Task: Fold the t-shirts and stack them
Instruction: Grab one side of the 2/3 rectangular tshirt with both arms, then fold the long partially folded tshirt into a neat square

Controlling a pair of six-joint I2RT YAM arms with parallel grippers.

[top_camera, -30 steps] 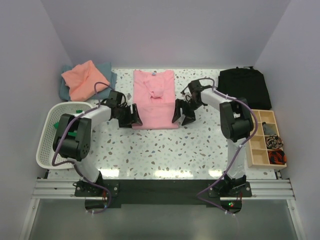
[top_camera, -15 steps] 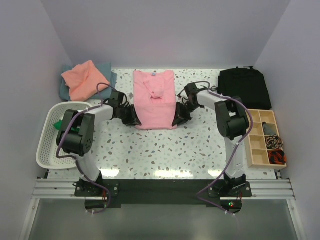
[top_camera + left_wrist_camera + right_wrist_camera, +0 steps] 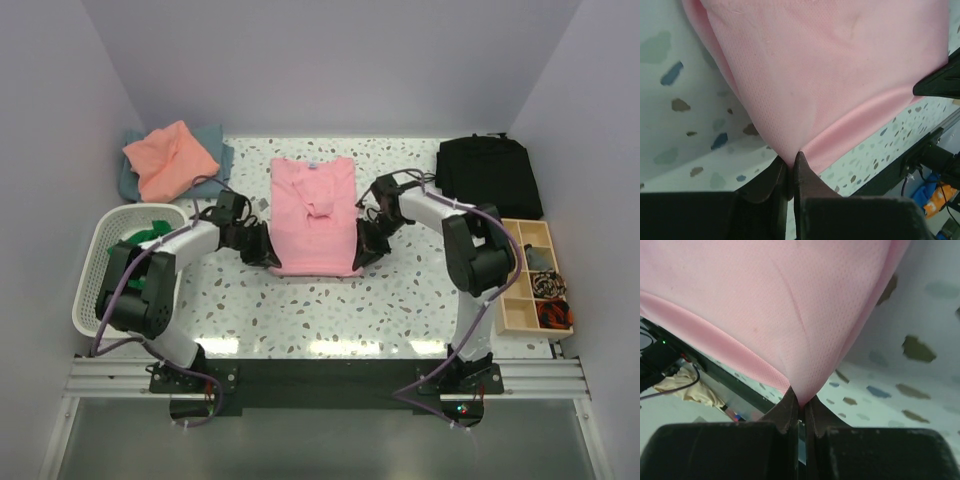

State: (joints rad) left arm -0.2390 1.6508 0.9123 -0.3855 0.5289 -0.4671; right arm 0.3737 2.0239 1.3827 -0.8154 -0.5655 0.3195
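A light pink t-shirt (image 3: 314, 212) lies folded lengthwise in the middle of the table, collar toward the back wall. My left gripper (image 3: 266, 255) is shut on its near left corner; the left wrist view shows pink cloth (image 3: 830, 75) pinched between the jaws of the left gripper (image 3: 790, 170). My right gripper (image 3: 362, 253) is shut on the near right corner, and in the right wrist view the pink fabric (image 3: 770, 305) runs down into the right gripper (image 3: 801, 407). A salmon-orange t-shirt (image 3: 168, 158) lies on a grey-blue t-shirt (image 3: 218, 150) at the back left. A bright green t-shirt (image 3: 146, 232) sits in the basket.
A white plastic basket (image 3: 100, 290) stands at the left edge. A black folded garment (image 3: 489, 172) lies at the back right. A wooden compartment tray (image 3: 520, 300) with small items stands at the right edge.
Both grippers closed in on the pink t-shirt's near corners, shut on them and pulled the hem slightly toward the near edge.
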